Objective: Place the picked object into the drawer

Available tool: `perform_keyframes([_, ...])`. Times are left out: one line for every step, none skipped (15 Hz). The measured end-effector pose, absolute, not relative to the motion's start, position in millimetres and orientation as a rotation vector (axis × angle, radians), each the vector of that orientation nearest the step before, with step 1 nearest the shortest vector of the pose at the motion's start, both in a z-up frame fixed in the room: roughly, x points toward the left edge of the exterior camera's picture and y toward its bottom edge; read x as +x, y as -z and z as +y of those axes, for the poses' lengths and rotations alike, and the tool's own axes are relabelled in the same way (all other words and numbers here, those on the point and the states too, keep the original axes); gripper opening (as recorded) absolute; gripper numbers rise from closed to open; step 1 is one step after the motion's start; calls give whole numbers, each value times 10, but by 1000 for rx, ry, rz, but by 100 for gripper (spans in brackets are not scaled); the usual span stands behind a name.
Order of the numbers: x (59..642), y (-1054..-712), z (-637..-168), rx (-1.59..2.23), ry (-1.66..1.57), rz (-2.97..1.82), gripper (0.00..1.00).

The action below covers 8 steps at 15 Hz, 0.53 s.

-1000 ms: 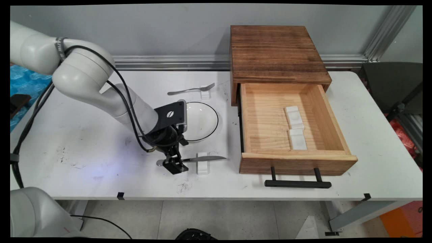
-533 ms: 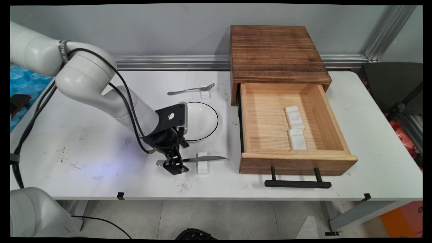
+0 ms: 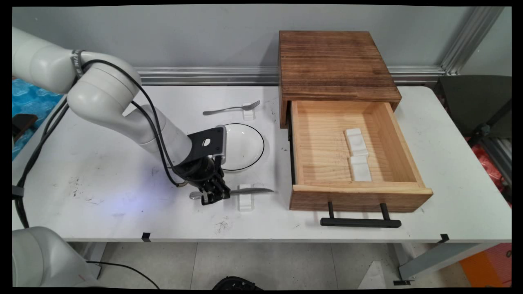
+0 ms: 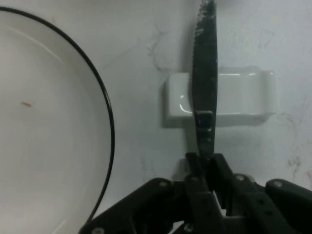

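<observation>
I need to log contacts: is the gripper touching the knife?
Touching. In the hand view the gripper has its fingers closed on the knife handle, with no gap; the blade lies across the white rest.

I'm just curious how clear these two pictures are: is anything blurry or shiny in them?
Main view: evenly lit and sharp, soft shadows under the open drawer and its handle. Hand view: softer; the hand at the bottom edge is dark and out of focus, the knife shows faint sheen, and the white rest under it carries a small bright highlight. The plate shows faint shiny streaks near its rim.
</observation>
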State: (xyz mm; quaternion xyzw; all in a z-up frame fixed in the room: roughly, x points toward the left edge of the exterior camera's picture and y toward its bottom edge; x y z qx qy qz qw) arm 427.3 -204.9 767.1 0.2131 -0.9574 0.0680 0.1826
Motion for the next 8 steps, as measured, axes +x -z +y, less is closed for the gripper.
perform_keyframes([4278, -7674, -2044, 600, -190, -2703, 0])
perform_keyframes([4285, -7679, -2038, 598, -189, -2705, 0])
perform_keyframes([4290, -7684, -2035, 598, -188, -2706, 0])
perform_keyframes([4292, -7689, -2033, 598, -188, -2707, 0])
perform_keyframes([4298, -7701, -2029, 599, -187, -2709, 0])
perform_keyframes([4301, -7715, -2025, 600, -185, -2710, 0])
perform_keyframes([4304, -7741, -2019, 601, -182, -2712, 0])
perform_keyframes([4304, -7769, -2014, 600, -179, -2714, 0])
